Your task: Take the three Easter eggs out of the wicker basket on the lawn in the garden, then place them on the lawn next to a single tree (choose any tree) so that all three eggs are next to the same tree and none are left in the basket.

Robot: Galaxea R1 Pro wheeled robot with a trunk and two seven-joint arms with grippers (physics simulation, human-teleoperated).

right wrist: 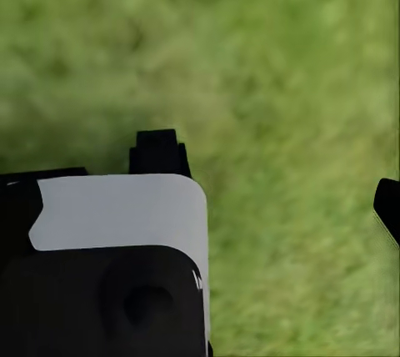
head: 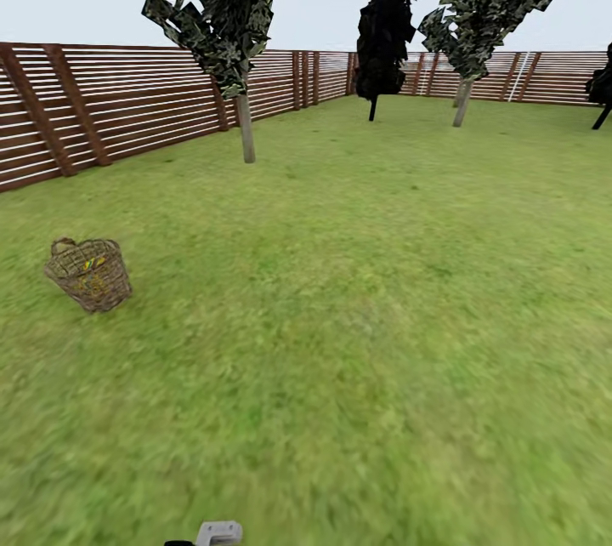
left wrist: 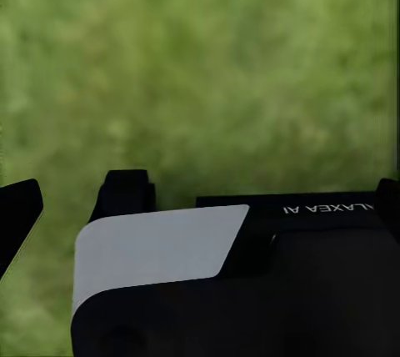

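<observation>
On lawn, basket at 9 o'clock, eggs inside.
Fence behind; trees at 12. Left claw and right claw over grass; grip state: can't tell.

One piece of lettering can be read. In the left wrist view, white capitals stand on the black housing of the left gripper, on its upper edge just beside the white panel. The letters appear upside down and read "GALAXEA AI"; the first letters are hidden by the black gripper finger, so only "LAXEA AI" is fully legible. Nothing else in the views carries readable text, numbers or signs.
</observation>
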